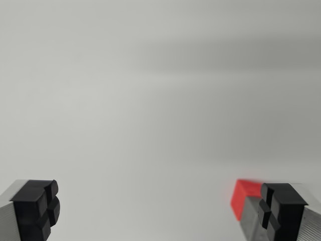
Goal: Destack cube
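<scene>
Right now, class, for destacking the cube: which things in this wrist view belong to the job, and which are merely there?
Belongs to the job:
- small red plastic cube, partly hidden behind one fingertip
- black-tipped metal pincer, wide open, holding nothing

Merely there:
- plain white surface

Unclear:
- grey block against the red cube

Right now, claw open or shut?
Open. The claw has its fingertips far apart at both bottom corners, with nothing between them. A red cube sits behind the right fingertip, ungripped.

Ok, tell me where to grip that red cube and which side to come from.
Only a corner of the red cube shows, beside the finger on the wrist view's right. The open gripper is off-centre: probably shift toward that side, then close on two opposite flat side faces from above. Its stack is unclear.
</scene>
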Tool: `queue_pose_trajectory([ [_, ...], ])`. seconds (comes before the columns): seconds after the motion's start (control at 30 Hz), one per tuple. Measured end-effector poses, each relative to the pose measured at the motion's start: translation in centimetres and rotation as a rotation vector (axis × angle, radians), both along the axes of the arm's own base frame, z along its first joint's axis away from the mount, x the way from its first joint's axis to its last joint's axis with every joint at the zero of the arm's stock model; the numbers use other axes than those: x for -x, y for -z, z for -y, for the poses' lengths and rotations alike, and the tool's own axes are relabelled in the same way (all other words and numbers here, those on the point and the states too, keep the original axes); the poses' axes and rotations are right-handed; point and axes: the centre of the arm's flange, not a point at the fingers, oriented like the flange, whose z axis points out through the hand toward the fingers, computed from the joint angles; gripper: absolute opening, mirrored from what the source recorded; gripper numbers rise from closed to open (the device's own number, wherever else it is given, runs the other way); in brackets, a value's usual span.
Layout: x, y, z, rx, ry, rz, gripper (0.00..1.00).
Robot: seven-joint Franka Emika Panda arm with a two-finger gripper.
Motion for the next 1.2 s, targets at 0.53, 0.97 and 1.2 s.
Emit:
queue_pose_trajectory([
  [0.53, 0.0, 0.1, 0.0, 0.0, 0.0, -0.002, 1.0],
  [0.97, 0.9, 1.0, 0.7, 0.0, 0.009, -0.009, 1.0],
  [1.2, 1.6, 1.7, 1.2, 0.0, 0.016, -0.011, 1.0],
])
